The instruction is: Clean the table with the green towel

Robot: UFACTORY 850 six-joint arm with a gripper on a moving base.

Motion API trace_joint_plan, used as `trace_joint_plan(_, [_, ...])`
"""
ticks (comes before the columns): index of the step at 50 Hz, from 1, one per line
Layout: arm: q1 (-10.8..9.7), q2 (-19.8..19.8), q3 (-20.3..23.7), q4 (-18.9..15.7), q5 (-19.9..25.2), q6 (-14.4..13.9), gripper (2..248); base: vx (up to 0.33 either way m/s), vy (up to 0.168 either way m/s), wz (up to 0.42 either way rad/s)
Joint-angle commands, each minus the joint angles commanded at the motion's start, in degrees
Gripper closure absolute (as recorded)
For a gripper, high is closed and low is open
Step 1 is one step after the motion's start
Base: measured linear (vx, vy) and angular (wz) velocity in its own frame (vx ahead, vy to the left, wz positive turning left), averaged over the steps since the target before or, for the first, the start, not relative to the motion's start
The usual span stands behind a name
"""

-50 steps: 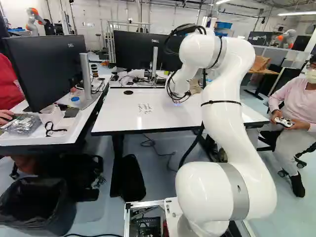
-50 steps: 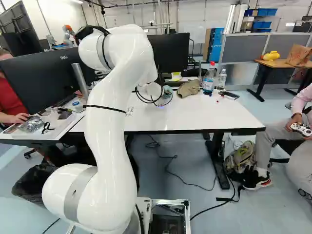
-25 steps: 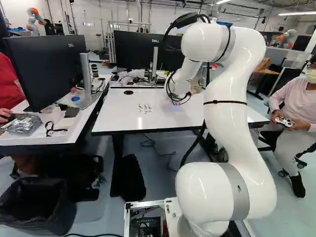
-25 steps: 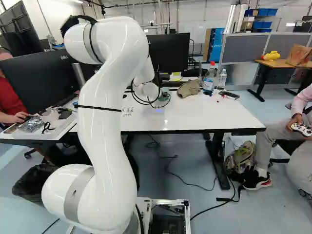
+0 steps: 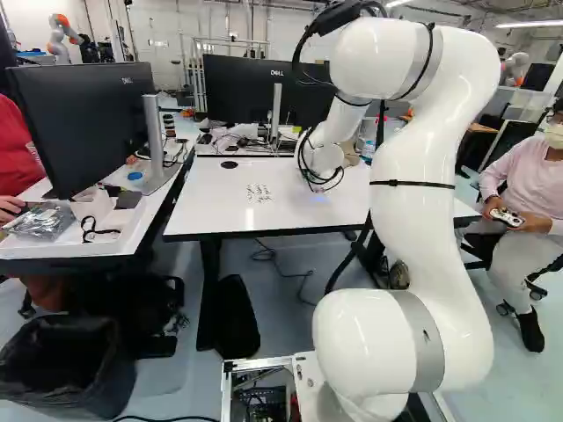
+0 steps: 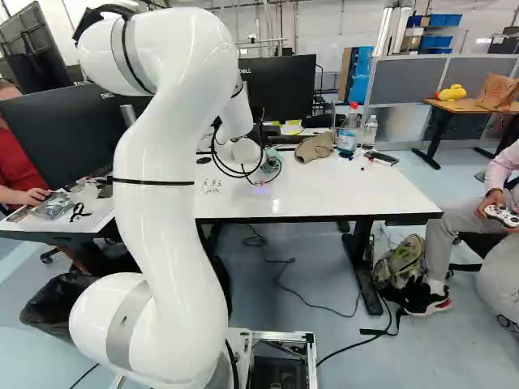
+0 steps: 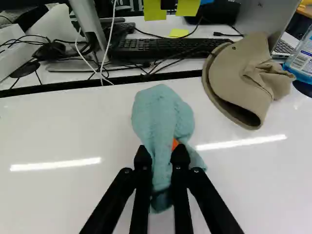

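item one: the gripper point(image 5: 318, 186) — black, two-fingered — is clenching the green towel, one finger pressing from each side, with a bit of orange pad showing at the cloth.

item two: the towel point(image 7: 161, 117), pale blue-green, is bunching between the fingers and bulging ahead of the fingertips towards the far edge of the desk point(image 6: 357, 194), just short of that edge. how much of its underside is touching the desk cannot be told.

item three: the arm point(image 5: 422, 193), white, is rising from its joint and reaching over the near edge of the desk, its wrist hanging near the far edge.

item four: handwriting point(image 5: 259, 192), dark and in several short rows, is marking the desk's white top, left of the gripper and well apart from the towel.

item five: a black disc point(image 5: 229, 164) is lying by the far left corner.

item six: a tan cap point(image 7: 243, 73) is resting at the far edge, to the right of the towel — near, a gap showing between them.

item seven: a red-capped bottle point(image 6: 347, 139) and a clear bottle point(image 6: 370, 131) are standing near the far right corner; a flat black object point(image 6: 381, 157) is lying beside them.

item eight: a black keyboard point(image 7: 156, 48) is sitting beyond the far edge.
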Motion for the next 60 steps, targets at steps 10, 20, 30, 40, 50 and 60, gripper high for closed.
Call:
trace_joint_plan(10, [-1.2,0.5,0.7,0.0,0.0,0.0,202,0.000,0.001,0.006])
trace_joint_plan(20, [-2.7,0.0,0.1,0.0,0.0,0.0,202,0.000,0.001,0.003])
trace_joint_plan(30, [-4.2,-1.0,-1.3,0.0,0.0,0.0,202,0.000,0.000,0.000])
trace_joint_plan(40, [-5.5,-2.4,-3.2,0.0,0.0,0.0,202,0.000,0.000,0.000])
trace_joint_plan(50, [-6.9,-4.0,-5.4,0.0,0.0,0.0,202,0.000,0.000,0.000])
trace_joint_plan(60, [-8.0,-5.8,-7.9,0.0,0.0,0.0,202,0.000,0.000,0.000])
